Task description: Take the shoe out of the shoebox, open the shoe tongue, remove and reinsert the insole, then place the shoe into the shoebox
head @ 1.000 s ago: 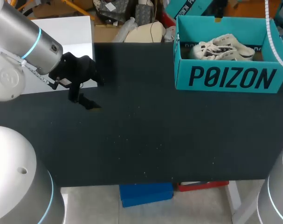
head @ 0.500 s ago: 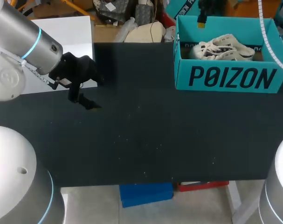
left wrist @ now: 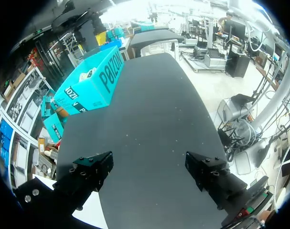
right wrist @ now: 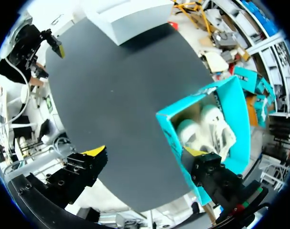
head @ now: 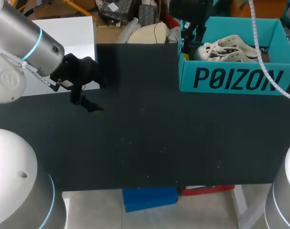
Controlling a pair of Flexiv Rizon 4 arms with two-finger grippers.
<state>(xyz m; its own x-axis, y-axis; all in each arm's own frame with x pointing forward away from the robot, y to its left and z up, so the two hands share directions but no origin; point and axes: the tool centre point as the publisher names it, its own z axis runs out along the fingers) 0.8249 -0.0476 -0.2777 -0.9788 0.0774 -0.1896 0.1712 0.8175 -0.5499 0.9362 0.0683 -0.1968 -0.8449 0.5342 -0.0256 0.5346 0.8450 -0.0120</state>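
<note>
**Right hand** (right wrist: 145, 164). Its fingers (right wrist: 87, 168) are spread, the yellow tips show, and nothing is pinched. It hangs above the left end of the shoebox (right wrist: 168, 134). In the right wrist view the box's front wall runs between the two fingers, with one finger over the interior and the other over the bench (right wrist: 116, 86). Whether either finger touches the box cannot be told.

**Shoes** (right wrist: 208, 125). They are white with dark marks and lie side by side inside the shoebox. Their rounded ends point toward the end wall near the right hand, just ahead of the finger over the interior.

**Shoebox.** It is teal and open-topped, with dark lettering on its front wall. In the head view it stands upright at the bench's far right corner.

**Left hand** (left wrist: 149, 172). Its fingers (left wrist: 90, 171) are spread and pinch nothing. In the head view it is poised over the far left part of the bench, well apart from the shoebox. In the left wrist view the dark bench stretches ahead of it, and the shoebox stands at the far end, off to one side.
</note>
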